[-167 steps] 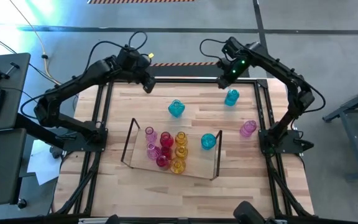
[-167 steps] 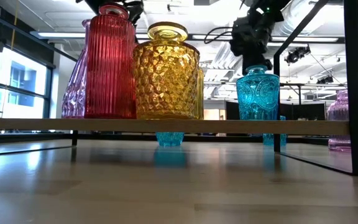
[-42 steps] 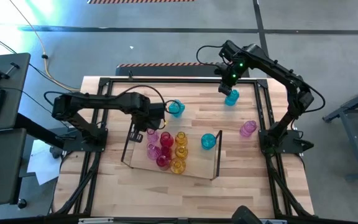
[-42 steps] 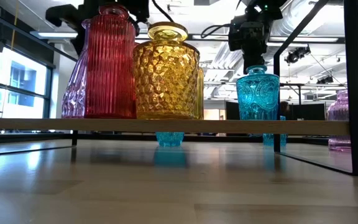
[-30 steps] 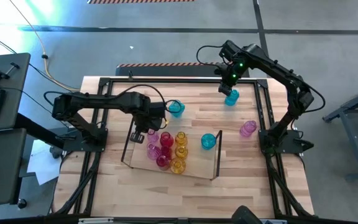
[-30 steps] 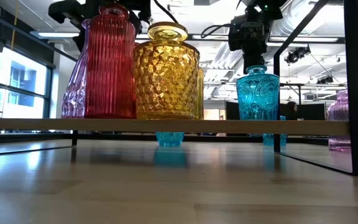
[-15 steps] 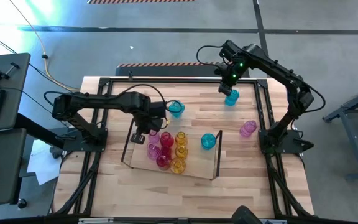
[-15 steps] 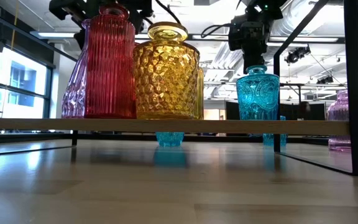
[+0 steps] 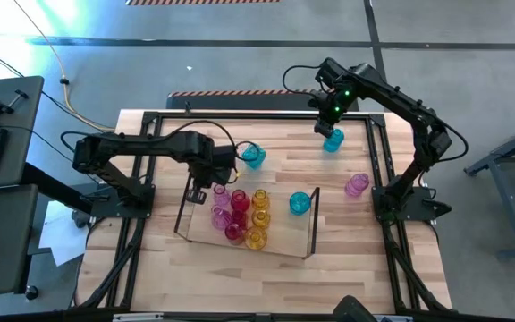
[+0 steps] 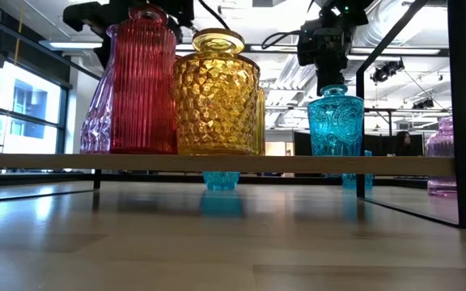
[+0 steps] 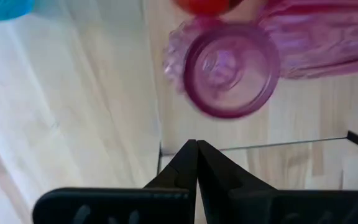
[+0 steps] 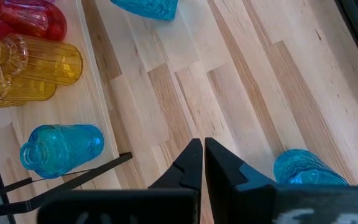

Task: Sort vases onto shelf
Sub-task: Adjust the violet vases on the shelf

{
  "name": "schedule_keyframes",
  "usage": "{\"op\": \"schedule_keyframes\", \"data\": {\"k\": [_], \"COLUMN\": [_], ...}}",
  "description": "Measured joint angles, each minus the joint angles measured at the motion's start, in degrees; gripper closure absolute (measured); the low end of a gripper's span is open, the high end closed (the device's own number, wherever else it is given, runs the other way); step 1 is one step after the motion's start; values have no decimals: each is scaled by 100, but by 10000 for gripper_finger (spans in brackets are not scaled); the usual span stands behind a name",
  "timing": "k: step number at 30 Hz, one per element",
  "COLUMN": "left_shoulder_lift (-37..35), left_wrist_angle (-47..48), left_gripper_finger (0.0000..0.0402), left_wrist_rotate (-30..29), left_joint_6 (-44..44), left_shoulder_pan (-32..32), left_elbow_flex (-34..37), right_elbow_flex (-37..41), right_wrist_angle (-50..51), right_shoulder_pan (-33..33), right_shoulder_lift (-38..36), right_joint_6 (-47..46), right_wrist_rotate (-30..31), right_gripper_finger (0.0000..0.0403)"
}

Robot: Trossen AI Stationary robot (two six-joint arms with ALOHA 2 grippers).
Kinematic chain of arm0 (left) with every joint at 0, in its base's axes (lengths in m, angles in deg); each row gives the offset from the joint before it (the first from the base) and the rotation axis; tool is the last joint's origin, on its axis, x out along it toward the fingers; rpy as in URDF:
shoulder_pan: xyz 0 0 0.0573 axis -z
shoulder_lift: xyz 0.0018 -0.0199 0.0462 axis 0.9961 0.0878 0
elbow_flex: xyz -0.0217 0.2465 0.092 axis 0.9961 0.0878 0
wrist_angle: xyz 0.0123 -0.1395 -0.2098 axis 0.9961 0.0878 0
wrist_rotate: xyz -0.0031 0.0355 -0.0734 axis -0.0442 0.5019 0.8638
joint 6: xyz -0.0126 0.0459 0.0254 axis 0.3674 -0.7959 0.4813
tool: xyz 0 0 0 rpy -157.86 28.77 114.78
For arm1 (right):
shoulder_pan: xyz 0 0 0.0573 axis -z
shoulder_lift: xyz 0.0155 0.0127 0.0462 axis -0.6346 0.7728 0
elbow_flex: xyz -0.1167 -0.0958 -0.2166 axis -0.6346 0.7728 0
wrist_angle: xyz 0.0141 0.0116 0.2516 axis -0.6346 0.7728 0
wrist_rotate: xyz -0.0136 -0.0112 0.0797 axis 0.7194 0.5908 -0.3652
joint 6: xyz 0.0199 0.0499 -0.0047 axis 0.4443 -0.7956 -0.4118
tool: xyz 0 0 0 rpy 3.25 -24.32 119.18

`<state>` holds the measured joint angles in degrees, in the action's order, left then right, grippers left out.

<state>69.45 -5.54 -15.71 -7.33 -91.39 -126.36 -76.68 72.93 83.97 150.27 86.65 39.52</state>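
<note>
The left gripper (image 9: 206, 190) hangs over the shelf's (image 9: 190, 224) 10 o'clock corner, fingers pressed together on nothing, just beside a pink vase (image 11: 232, 68). The right gripper (image 9: 327, 122) hovers at the table's 1 o'clock, fingers nearly touching and empty, above a cyan vase (image 9: 333, 140).

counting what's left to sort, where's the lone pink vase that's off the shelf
In the high view the pink vase stands on the table's right side, just right of the shelf, with a cyan vase below the right gripper as its nearest neighbour.
</note>
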Motion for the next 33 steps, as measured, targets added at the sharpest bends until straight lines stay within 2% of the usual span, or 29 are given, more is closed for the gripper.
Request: {"op": "schedule_keyframes", "data": {"k": [6,11,16,19,23,33], "left_shoulder_lift": [-322,-720,-1092,-1238,-1362,-1279], "left_wrist_angle": [-1,171,227,221,261,220], "left_gripper_finger": [401,401,401,401,401,401], "left_wrist_rotate": [-10,361,432,738,1031,926], "left_joint_6": [325,1118,2083,2596,3134,3761], "left_shoulder_pan": [-35,18,260,443,875,2409], "left_elbow_flex": [-2,-273,-723,-921,-969,-793], "right_elbow_flex": [0,0,0,0,0,0], "right_wrist_angle": [7,58,49,39,28,-152], "right_shoulder_pan": [0,0,0,0,0,0], "right_shoulder_lift": [0,0,0,0,0,0], "right_joint_6": [-2,4,103,101,-85,-752], "right_wrist_rotate": [0,0,0,2,1,1], "right_gripper_finger": [402,402,402,402,402,402]}}
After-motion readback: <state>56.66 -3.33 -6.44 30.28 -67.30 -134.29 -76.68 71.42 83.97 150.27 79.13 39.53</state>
